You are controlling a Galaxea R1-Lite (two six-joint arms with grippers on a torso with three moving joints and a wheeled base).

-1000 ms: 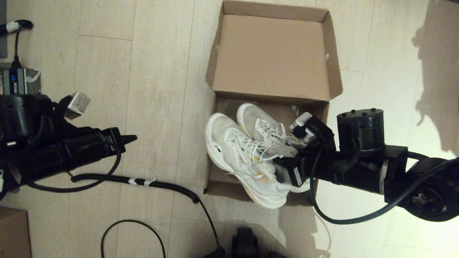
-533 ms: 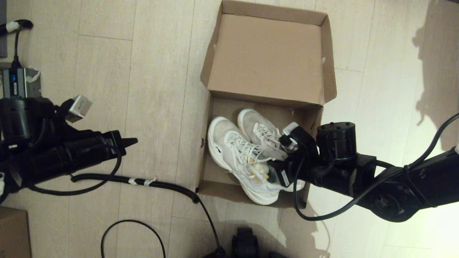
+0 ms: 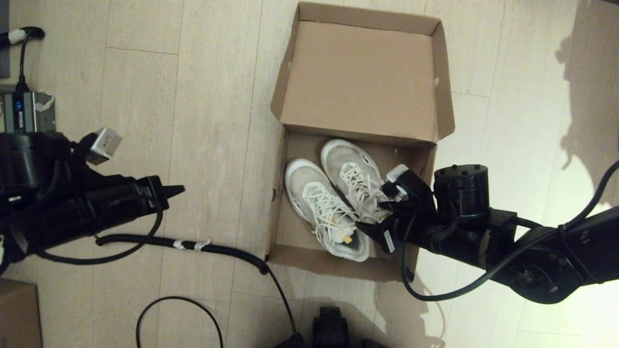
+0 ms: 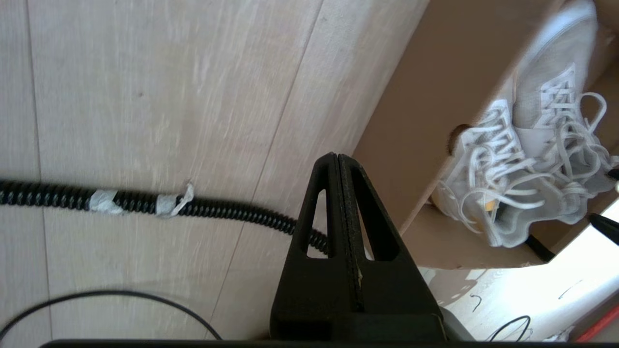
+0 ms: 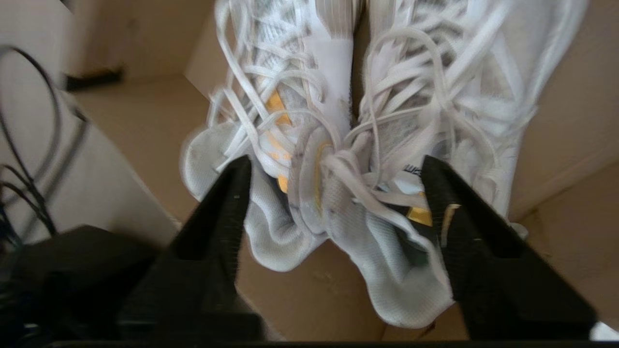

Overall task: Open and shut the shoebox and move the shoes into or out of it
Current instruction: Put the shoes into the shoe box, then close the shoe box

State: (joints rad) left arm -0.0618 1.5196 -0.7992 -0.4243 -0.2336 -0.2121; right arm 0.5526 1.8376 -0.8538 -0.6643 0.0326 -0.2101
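Note:
The brown shoebox (image 3: 277,208) stands on the floor with its flap lid (image 3: 362,72) folded back open. Both white sneakers (image 3: 321,210) lie side by side inside it, toes toward the lid. My right gripper (image 3: 375,227) is inside the box at the shoes' heels. In the right wrist view it (image 5: 336,176) is open, its fingers (image 5: 232,193) wide apart around both heel collars (image 5: 309,193). My left gripper (image 3: 176,187) hangs over the floor left of the box, shut and empty (image 4: 337,159). The left wrist view shows the box wall (image 4: 435,96) and the shoes (image 4: 532,145).
A coiled black cable (image 3: 217,249) runs across the floor between my left arm and the box's front left corner. A thin black cable (image 3: 179,302) loops near the bottom. A darker cardboard box (image 3: 17,314) sits at the bottom left, a grey device (image 3: 24,111) at the far left.
The shoes went from tilted over the box's front wall, held by my right gripper, to lying flat inside the box. The right gripper has opened. The left arm has not moved.

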